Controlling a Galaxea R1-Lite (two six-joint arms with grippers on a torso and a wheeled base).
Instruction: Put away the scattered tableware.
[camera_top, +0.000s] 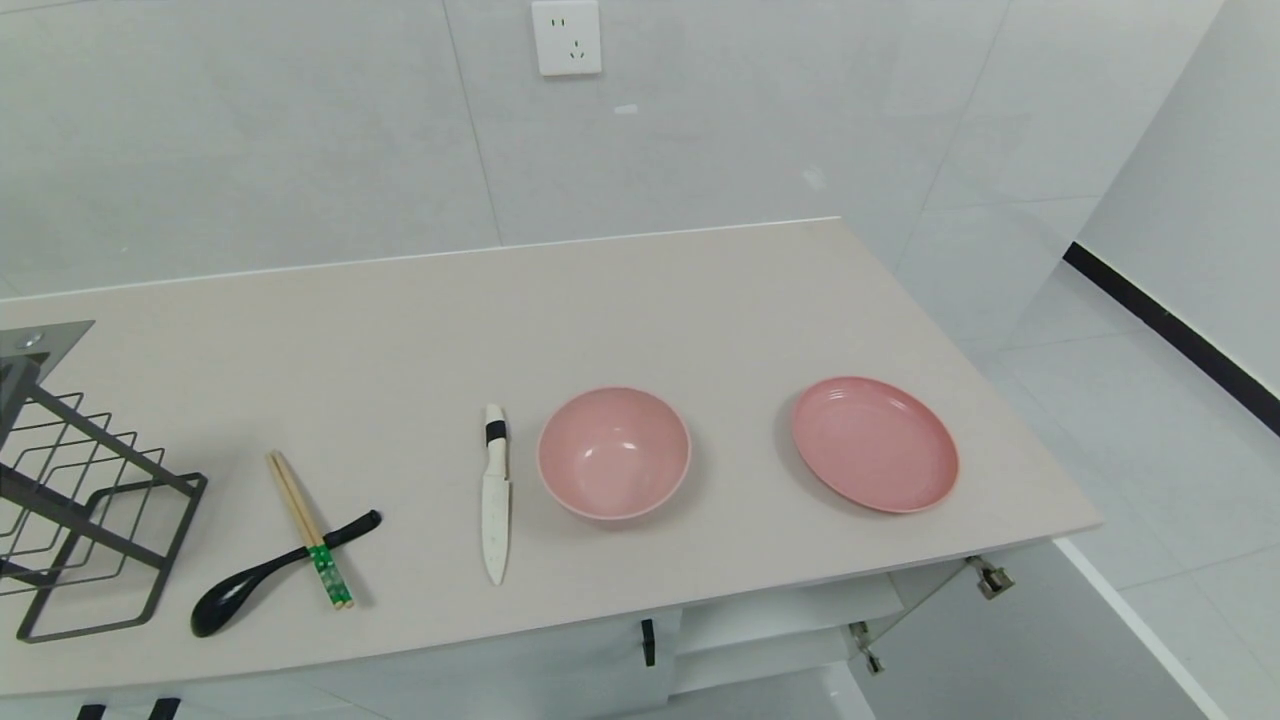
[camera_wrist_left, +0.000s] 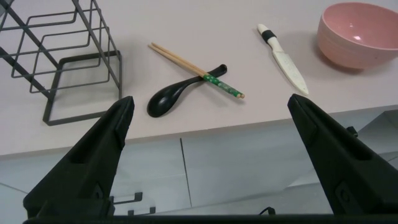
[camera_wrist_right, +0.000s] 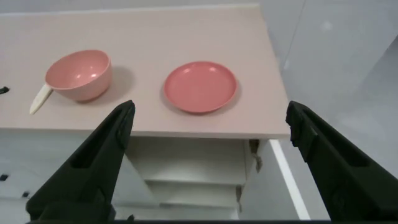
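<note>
Left gripper (camera_wrist_left: 210, 106), jaws wide and empty, hangs before the counter (camera_top: 700, 300) edge, nearer arm to the black spoon (camera_top: 285, 568) ahead at 12 o'clock, handle toward 2 o'clock under the chopsticks (camera_top: 295, 500).

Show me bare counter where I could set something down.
Widest: the back of the counter, between the tableware row and the wall. Smaller gaps: bowl to plate, chopsticks to knife. Crowded near the rack, where chopsticks cross the spoon.
</note>
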